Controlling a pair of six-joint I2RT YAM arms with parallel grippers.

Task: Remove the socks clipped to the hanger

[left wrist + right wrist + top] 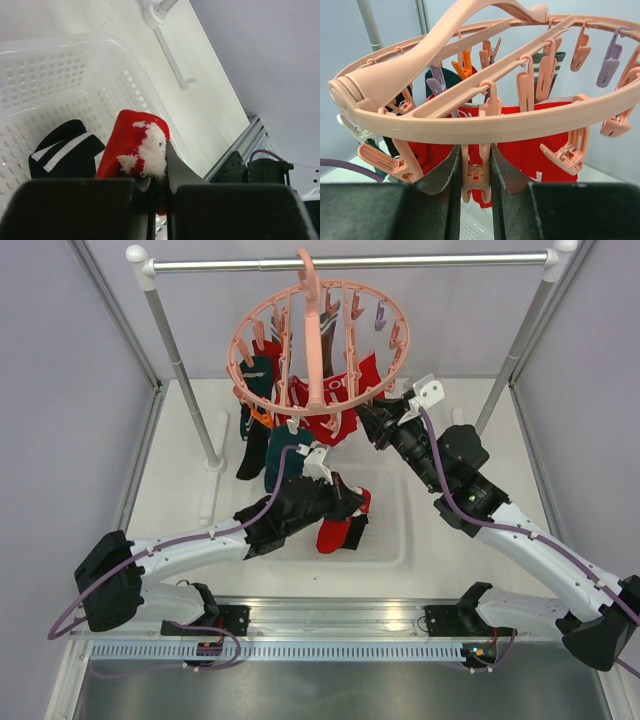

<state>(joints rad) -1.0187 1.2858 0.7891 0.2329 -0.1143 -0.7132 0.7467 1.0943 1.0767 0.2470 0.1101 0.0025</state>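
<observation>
Gripping red sock [131,145] in left hand [158,184]; right hand [475,167] pinching clip [476,181] under hanger [470,127].

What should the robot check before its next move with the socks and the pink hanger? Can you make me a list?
1. Right end effector is around a salmon-pink plastic clip: ok, one finger on each side.
2. That clip is squeezed open enough to free the red fabric sock behind it: cannot tell.
3. Left end effector grips the red sock with white fluffy marks: ok, shut on it.
4. That sock is over the white plastic lattice basket: ok; a black sock with white stripes already lies inside.
5. Round salmon-pink plastic hanger hangs from the grey metal rail: ok.
</observation>
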